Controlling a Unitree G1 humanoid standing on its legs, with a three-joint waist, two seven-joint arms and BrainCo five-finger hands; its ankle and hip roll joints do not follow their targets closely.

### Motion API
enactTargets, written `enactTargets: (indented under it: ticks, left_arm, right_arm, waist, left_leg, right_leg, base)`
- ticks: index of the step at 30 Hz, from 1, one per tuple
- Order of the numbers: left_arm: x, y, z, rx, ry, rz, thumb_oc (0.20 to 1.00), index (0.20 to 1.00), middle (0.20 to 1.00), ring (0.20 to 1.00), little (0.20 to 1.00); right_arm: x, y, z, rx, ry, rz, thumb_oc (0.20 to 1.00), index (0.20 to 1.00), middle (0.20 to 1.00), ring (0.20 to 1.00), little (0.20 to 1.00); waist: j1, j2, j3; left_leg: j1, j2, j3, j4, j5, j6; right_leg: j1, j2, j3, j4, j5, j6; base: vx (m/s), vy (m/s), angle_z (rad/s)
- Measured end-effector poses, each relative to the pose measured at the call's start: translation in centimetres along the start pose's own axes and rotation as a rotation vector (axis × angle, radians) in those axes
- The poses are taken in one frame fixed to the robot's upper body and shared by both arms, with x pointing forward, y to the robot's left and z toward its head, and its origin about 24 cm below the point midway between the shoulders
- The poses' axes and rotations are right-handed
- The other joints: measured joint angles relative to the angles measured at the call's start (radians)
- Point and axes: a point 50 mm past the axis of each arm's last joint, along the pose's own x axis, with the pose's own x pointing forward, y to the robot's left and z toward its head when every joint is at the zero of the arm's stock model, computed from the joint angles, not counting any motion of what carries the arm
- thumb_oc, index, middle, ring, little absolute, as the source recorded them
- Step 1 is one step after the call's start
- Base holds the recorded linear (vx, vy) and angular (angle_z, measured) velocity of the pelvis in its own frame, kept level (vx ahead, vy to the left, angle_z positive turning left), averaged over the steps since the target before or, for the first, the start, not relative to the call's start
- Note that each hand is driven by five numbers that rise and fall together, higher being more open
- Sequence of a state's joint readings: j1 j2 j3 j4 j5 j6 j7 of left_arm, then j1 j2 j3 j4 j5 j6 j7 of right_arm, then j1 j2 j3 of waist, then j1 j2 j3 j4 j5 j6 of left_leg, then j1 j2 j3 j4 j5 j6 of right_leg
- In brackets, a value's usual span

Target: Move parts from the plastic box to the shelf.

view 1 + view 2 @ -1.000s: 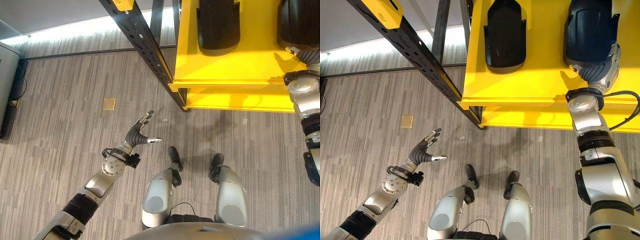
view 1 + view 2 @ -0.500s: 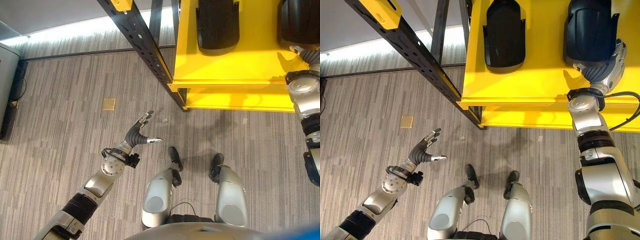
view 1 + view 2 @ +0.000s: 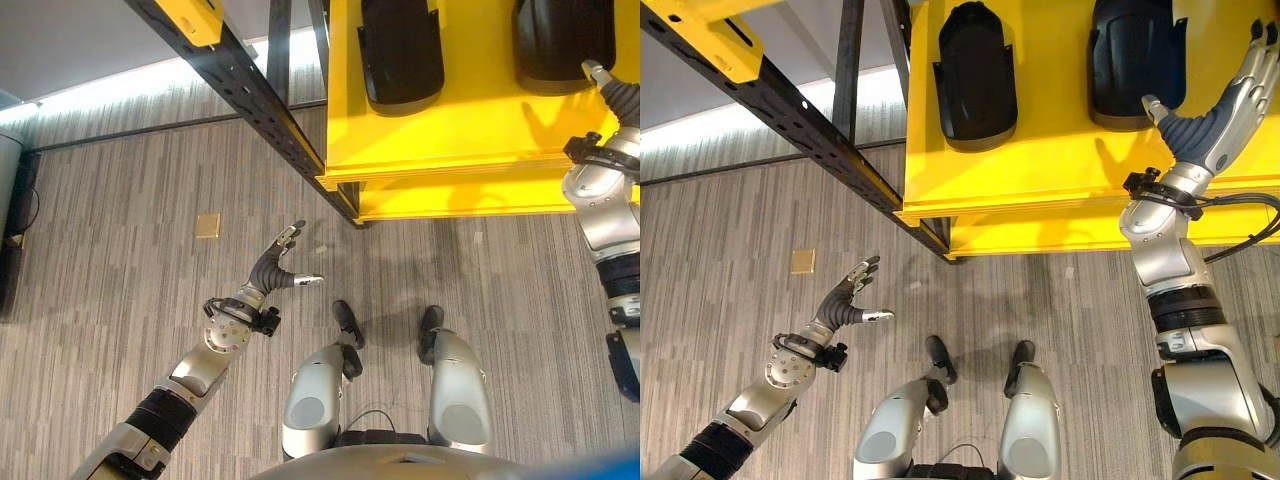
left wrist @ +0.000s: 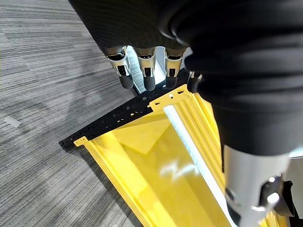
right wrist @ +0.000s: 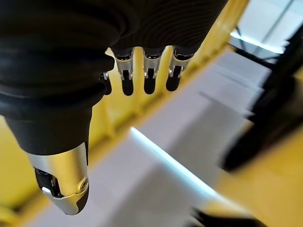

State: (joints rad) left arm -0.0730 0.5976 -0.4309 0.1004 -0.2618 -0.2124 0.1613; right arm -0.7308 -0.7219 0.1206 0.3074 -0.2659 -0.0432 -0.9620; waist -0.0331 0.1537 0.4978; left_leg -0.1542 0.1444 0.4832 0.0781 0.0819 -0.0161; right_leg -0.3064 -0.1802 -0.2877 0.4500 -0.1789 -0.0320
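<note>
Placement step, as I read it: two black moulded parts [image 3: 977, 75] [image 3: 1134, 62] lie on the yellow shelf [image 3: 1060, 150], my right hand [image 3: 1223, 100] open and empty just beside one, left hand [image 3: 847, 298] open over floor; next, fetch another.

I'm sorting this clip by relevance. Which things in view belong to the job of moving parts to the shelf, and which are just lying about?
Belongs to the job:
- yellow shelf
- left black part lying on it
- right black part lying on it
- right hand, open above the shelf by the right part
- left hand, open over the floor

Just lying about:
- small tan square on the floor
- black rack post
</note>
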Motion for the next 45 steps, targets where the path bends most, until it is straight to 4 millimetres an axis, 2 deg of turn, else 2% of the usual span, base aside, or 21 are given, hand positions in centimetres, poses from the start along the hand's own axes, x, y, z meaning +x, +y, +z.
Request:
enactTargets:
  ticks: [3,6,9,10,11,12,13,16,17,22,24,28,33,38,40,45]
  left_arm:
    - [-0.1,0.0,0.0,-0.003,-0.005,0.010,1.000,1.000,1.000,1.000,1.000]
    - [-0.5,-0.1,-0.4,-0.023,0.008,0.027,1.000,1.000,1.000,1.000,1.000]
    - [-1.1,-0.7,-1.2,-0.136,0.043,0.071,1.000,1.000,1.000,1.000,1.000]
    - [-1.5,-1.1,-1.6,-0.218,0.060,0.103,1.000,1.000,1.000,1.000,1.000]
    - [-1.7,-1.2,-1.8,-0.248,0.067,0.117,1.000,1.000,1.000,1.000,1.000]
    - [-2.0,-1.3,-2.1,-0.299,0.078,0.143,1.000,1.000,1.000,1.000,1.000]
    - [-3.0,-1.2,-3.1,-0.340,0.120,0.173,1.000,1.000,1.000,1.000,1.000]
    - [-3.3,-1.3,-3.8,-0.436,0.145,0.178,1.000,1.000,1.000,1.000,1.000]
    - [-3.5,-1.2,-4.0,-0.463,0.151,0.166,1.000,1.000,1.000,1.000,1.000]
    - [-4.8,-2.0,-4.8,-0.546,0.180,0.129,1.000,1.000,1.000,1.000,1.000]
    - [-5.8,-2.3,-5.4,-0.589,0.211,0.134,1.000,1.000,1.000,1.000,1.000]
    - [-6.7,-2.5,-5.9,-0.598,0.233,0.121,1.000,1.000,1.000,1.000,1.000]
    - [-7.2,-2.0,-6.1,-0.606,0.248,0.127,1.000,1.000,1.000,1.000,1.000]
    - [-7.1,-2.2,-6.2,-0.614,0.260,0.095,1.000,1.000,1.000,1.000,1.000]
    - [-6.9,-2.1,-6.2,-0.622,0.268,0.091,1.000,1.000,1.000,1.000,1.000]
    - [-7.2,-1.7,-6.5,-0.626,0.284,0.098,1.000,1.000,1.000,1.000,1.000]
  right_arm:
    - [-0.4,-0.2,0.9,0.027,-0.053,0.002,1.000,1.000,1.000,1.000,1.000]
    - [-2.6,0.0,1.2,0.104,-0.039,0.075,1.000,1.000,1.000,1.000,1.000]
    - [-8.3,0.6,-0.3,0.197,0.116,0.297,1.000,1.000,1.000,1.000,1.000]
    - [-11.0,0.0,-1.0,0.275,0.225,0.390,1.000,1.000,1.000,1.000,1.000]
    - [-12.1,-0.4,-1.2,0.300,0.262,0.426,1.000,1.000,1.000,1.000,1.000]
    - [-14.3,-1.0,-1.4,0.343,0.323,0.502,1.000,1.000,1.000,1.000,1.000]
    - [-18.3,-1.6,-2.1,0.419,0.479,0.690,1.000,1.000,1.000,1.000,1.000]
    - [-20.5,-2.6,-2.8,0.507,0.595,0.850,1.000,1.000,1.000,1.000,1.000]
    - [-21.4,-2.9,-2.9,0.564,0.641,0.927,1.000,1.000,1.000,1.000,1.000]
    - [-23.9,-4.3,-3.5,0.674,0.792,1.046,1.000,1.000,1.000,1.000,1.000]
    - [-25.7,-5.3,-3.8,0.727,0.907,1.095,1.000,1.000,1.000,1.000,1.000]
    - [-27.8,-5.8,-4.3,0.768,1.021,1.177,1.000,1.000,1.000,1.000,1.000]
    - [-28.4,-5.2,-3.5,0.813,1.012,1.236,1.000,1.000,1.000,1.000,1.000]
    - [-27.8,-3.9,-3.0,0.845,0.987,1.220,1.000,1.000,1.000,1.000,1.000]
    - [-28.7,-3.3,-3.2,0.875,1.049,1.181,1.000,1.000,1.000,1.000,1.000]
    - [-29.8,-3.7,-3.4,0.898,1.120,1.153,1.000,1.000,1.000,1.000,1.000]
  waist:
    - [-0.006,-0.001,-0.001]
    - [-0.011,-0.007,-0.005]
    - [-0.025,-0.029,-0.020]
    - [-0.027,-0.042,-0.035]
    - [-0.028,-0.048,-0.038]
    - [-0.027,-0.059,-0.045]
    - [-0.044,-0.098,-0.087]
    - [-0.064,-0.127,-0.139]
    - [-0.066,-0.144,-0.177]
    - [-0.063,-0.155,-0.269]
    - [-0.064,-0.156,-0.301]
    - [-0.061,-0.157,-0.319]
    - [-0.057,-0.167,-0.349]
    - [-0.045,-0.170,-0.371]
    - [-0.040,-0.172,-0.374]
    - [-0.034,-0.171,-0.375]
  left_leg:
    - [0.002,0.002,0.001,0.000,0.000,0.000]
    - [0.011,0.002,0.001,-0.005,0.001,-0.001]
    - [0.038,0.004,0.005,-0.019,0.000,-0.001]
    - [0.051,0.004,0.012,-0.029,0.000,-0.001]
    - [0.057,0.004,0.014,-0.031,0.000,-0.001]
    - [0.073,0.004,0.018,-0.041,-0.001,-0.001]
    - [0.079,0.003,0.030,-0.042,-0.010,-0.003]
    - [0.087,0.005,0.028,-0.046,-0.013,-0.004]
    - [0.098,0.007,0.030,-0.051,-0.016,-0.006]
    - [0.124,0.005,0.028,-0.073,-0.021,-0.008]
    - [0.141,0.001,0.028,-0.083,-0.023,-0.008]
    - [0.180,-0.007,0.030,-0.114,-0.024,-0.008]
    - [0.211,-0.021,0.026,-0.139,-0.027,-0.006]
    - [0.238,-0.037,0.023,-0.168,-0.025,-0.004]
    - [0.244,-0.040,0.022,-0.170,-0.028,-0.005]
    - [0.247,-0.040,0.020,-0.170,-0.029,-0.005]
  right_leg:
    - [0.001,0.001,0.001,-0.001,0.002,-0.001]
    - [0.007,0.005,0.003,-0.004,0.002,-0.002]
    - [0.038,0.011,0.004,-0.028,0.005,0.002]
    - [0.050,0.013,0.003,-0.039,0.007,0.003]
    - [0.056,0.014,0.003,-0.044,0.008,0.004]
    - [0.073,0.018,0.003,-0.054,0.008,0.005]
    - [0.077,0.022,0.007,-0.066,0.008,0.010]
    - [0.099,0.027,0.008,-0.096,0.016,0.018]
    - [0.115,0.033,0.009,-0.115,0.021,0.020]
    - [0.156,0.040,0.002,-0.161,0.031,0.037]
    - [0.181,0.041,-0.001,-0.186,0.040,0.041]
    - [0.245,0.051,-0.008,-0.266,0.075,0.059]
    - [0.306,0.057,-0.020,-0.357,0.115,0.075]
    - [0.362,0.061,-0.029,-0.442,0.153,0.086]
    - [0.388,0.064,-0.031,-0.471,0.167,0.090]
    - [0.403,0.068,-0.035,-0.496,0.175,0.091]
  base:
    - [0.00,0.030,-0.01]
    - [0.00,0.066,-0.02]
    - [0.00,0.088,-0.04]
    - [-0.02,0.077,-0.03]
    - [-0.01,0.041,-0.05]
    - [-0.01,0.084,-0.18]
    - [0.00,0.072,-0.15]
    - [-0.01,0.060,-0.01]
    - [-0.01,0.041,-0.05]
    - [-0.02,0.041,0.01]
    - [-0.02,0.041,0.01]
    - [0.00,0.016,0.00]
    - [0.00,0.010,0.05]
    - [0.00,0.003,0.03]
    - [0.00,0.000,0.00]
    - [0.00,-0.006,0.00]
